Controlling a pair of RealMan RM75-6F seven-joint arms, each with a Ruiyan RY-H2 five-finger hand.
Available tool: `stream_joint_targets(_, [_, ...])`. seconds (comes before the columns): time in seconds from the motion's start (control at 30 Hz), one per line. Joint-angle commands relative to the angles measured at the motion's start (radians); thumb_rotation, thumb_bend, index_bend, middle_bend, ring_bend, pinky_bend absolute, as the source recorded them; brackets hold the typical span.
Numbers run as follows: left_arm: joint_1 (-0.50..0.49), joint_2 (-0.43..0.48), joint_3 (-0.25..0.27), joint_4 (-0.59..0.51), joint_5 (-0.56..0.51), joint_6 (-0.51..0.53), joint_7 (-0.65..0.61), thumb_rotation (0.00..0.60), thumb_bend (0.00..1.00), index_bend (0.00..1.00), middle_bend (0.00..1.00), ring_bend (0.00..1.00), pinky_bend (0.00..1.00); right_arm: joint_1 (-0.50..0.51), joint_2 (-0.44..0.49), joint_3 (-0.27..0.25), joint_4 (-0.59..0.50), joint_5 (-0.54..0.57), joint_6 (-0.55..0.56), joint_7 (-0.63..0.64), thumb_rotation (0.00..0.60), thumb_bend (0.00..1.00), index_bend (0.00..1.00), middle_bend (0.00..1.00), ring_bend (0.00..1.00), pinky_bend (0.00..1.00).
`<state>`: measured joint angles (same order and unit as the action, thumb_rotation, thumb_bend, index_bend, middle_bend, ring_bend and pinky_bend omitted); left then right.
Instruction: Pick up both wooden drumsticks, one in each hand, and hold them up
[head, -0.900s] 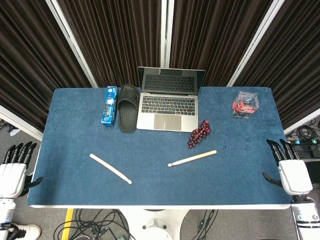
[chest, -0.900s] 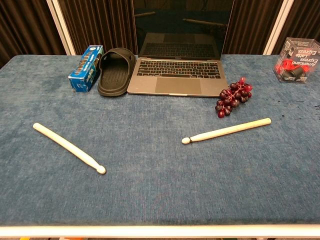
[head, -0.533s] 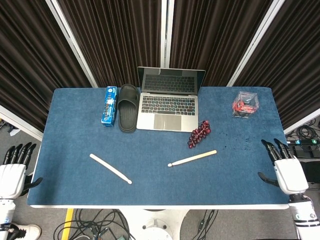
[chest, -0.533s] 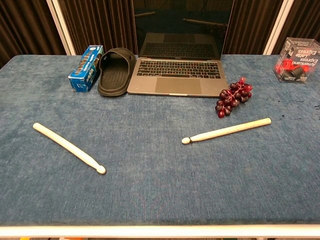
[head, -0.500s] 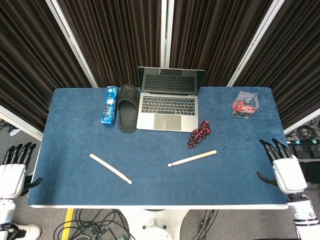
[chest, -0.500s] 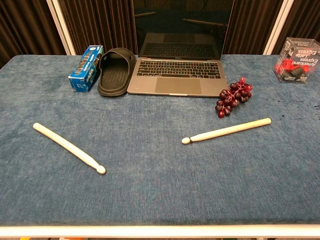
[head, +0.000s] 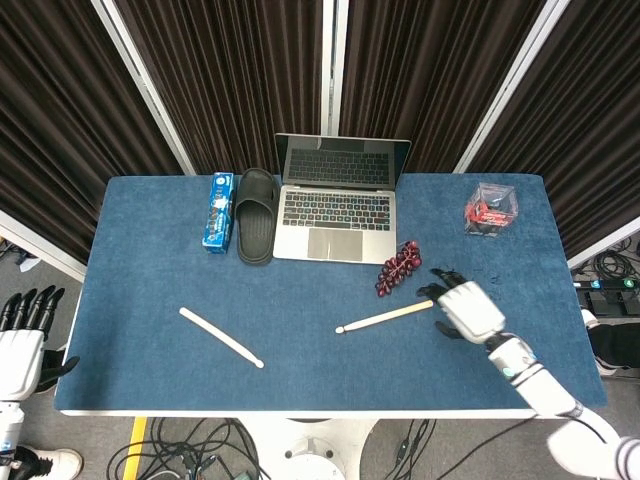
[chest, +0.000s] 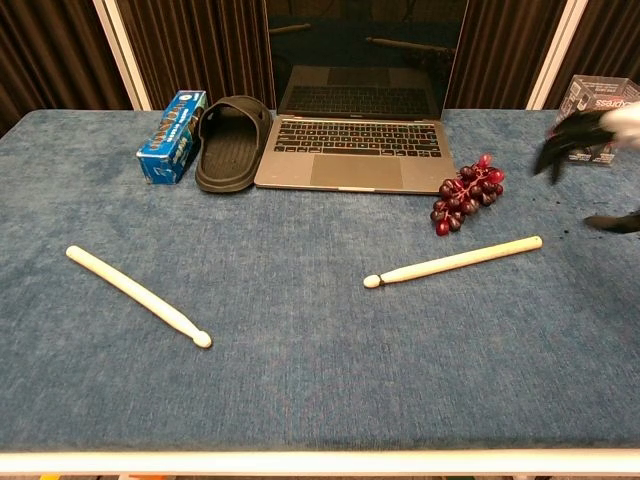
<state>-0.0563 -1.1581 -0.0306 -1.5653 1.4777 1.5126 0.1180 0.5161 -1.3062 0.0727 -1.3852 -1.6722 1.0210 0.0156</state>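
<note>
Two pale wooden drumsticks lie flat on the blue table. The left drumstick (head: 221, 337) (chest: 137, 296) slants across the front left. The right drumstick (head: 385, 317) (chest: 453, 261) lies right of centre, its butt end toward the right. My right hand (head: 463, 308) (chest: 592, 150) hovers just beyond that butt end, fingers spread, holding nothing. My left hand (head: 20, 345) stays off the table's left edge, fingers apart and empty; the chest view does not show it.
Along the back stand an open laptop (head: 338, 203), a black slipper (head: 257, 214) and a blue box (head: 218, 211). Dark red grapes (head: 398, 267) lie just behind the right drumstick. A clear box with red contents (head: 491, 209) sits back right.
My right hand has swung from beyond the table's right edge inward over the table to the right drumstick's butt end. The left hand barely moved. Both drumsticks lie unmoved.
</note>
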Motion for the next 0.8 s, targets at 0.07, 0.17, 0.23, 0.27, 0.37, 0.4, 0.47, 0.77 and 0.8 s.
stream_joint_targets(0.07, [0.001,0.0,0.001,-0.002,-0.004,-0.004,-0.004,0.6,0.08,0.05,0.04,0.0,0.02,0.052,-0.104,-0.008,0.096,-0.026,-0.039,-0.096,0.6,0.08,0.35,0.41,0.15,0.24])
stream_joint_targets(0.17, [0.003,-0.002,0.003,0.002,-0.008,-0.009,-0.01,0.6,0.08,0.05,0.04,0.0,0.02,0.055,-0.142,-0.018,0.136,-0.018,-0.038,-0.136,0.6,0.09,0.36,0.42,0.16,0.25])
stream_joint_targets(0.23, [0.003,-0.004,0.002,0.005,-0.008,-0.011,-0.015,0.6,0.08,0.05,0.04,0.0,0.02,0.053,-0.158,-0.023,0.157,-0.01,-0.034,-0.144,0.6,0.1,0.37,0.43,0.16,0.25])
stream_joint_targets(0.27, [0.002,-0.005,0.002,0.007,-0.009,-0.012,-0.016,0.6,0.08,0.05,0.04,0.0,0.02,0.051,-0.167,-0.025,0.171,-0.006,-0.031,-0.148,0.6,0.11,0.37,0.43,0.16,0.25])
stream_joint_targets(0.37, [-0.001,-0.008,0.0,0.009,-0.008,-0.016,-0.019,0.6,0.08,0.05,0.04,0.0,0.02,0.047,-0.196,-0.031,0.226,0.006,-0.02,-0.165,0.6,0.13,0.38,0.43,0.16,0.25])
stream_joint_targets(0.4, [-0.004,-0.008,-0.001,0.005,-0.008,-0.019,-0.017,0.6,0.08,0.05,0.04,0.0,0.02,0.048,-0.21,-0.033,0.25,0.008,-0.016,-0.169,0.6,0.14,0.39,0.44,0.16,0.25])
stream_joint_targets(0.47, [-0.005,-0.007,-0.002,0.002,-0.009,-0.022,-0.018,0.6,0.08,0.05,0.04,0.0,0.02,0.051,-0.234,-0.036,0.293,0.011,-0.012,-0.171,0.6,0.15,0.39,0.44,0.16,0.25])
stream_joint_targets(0.77, [0.0,-0.012,0.003,0.016,-0.01,-0.025,-0.043,0.6,0.08,0.05,0.04,0.0,0.02,0.072,-0.323,-0.045,0.43,0.024,-0.002,-0.122,0.6,0.2,0.42,0.45,0.16,0.25])
stream_joint_targets(0.8, [0.0,-0.011,0.003,0.014,-0.011,-0.026,-0.042,0.6,0.08,0.05,0.04,0.0,0.02,0.073,-0.33,-0.046,0.44,0.025,-0.001,-0.117,0.6,0.2,0.42,0.45,0.16,0.25])
